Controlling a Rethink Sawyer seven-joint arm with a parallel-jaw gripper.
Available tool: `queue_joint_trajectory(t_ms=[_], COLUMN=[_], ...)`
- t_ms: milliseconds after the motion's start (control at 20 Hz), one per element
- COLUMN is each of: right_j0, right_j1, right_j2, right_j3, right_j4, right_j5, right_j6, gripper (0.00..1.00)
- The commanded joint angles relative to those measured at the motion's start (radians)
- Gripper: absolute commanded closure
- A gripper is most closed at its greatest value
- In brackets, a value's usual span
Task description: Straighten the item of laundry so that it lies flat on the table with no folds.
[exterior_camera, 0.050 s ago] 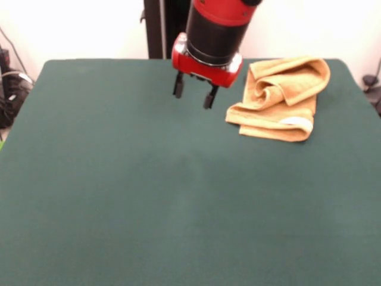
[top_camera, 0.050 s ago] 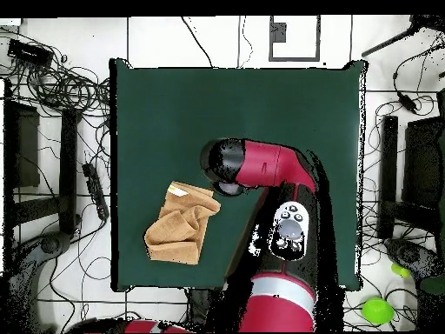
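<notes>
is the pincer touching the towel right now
Apart. In the front view, green table shows between the open, empty pincer and the towel's nearest edge.

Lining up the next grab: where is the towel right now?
In the front view the towel lies bunched at the table's far right corner, just right of the open pincer, which hangs beside it without touching.

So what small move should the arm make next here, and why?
Probably shift sideways over the towel and descend toward an edge. The gripper hangs open and empty beside it, apart from the cloth, and the towel lies bunched and folded on the table, its white label at the near edge.
</notes>
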Motion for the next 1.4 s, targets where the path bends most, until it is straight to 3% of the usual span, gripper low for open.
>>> queue_joint_trajectory(t_ms=[50, 400, 750, 1050, 1400], right_j0=[0.079, 0.132, 0.185, 0.215, 0.239], right_j1=[0.191, 0.299, 0.334, 0.357, 0.299], right_j2=[-0.011, -0.057, -0.051, -0.059, -0.077], right_j3=[-0.136, -0.183, -0.201, -0.297, -0.29], right_j4=[0.113, 0.219, 0.288, 0.279, 0.252], right_j5=[0.137, 0.155, 0.21, 0.364, 0.475], right_j6=[0.489, 0.679, 0.822, 0.878, 0.871], gripper=[0.0, 0.0, 0.0, 0.0, 0.0])
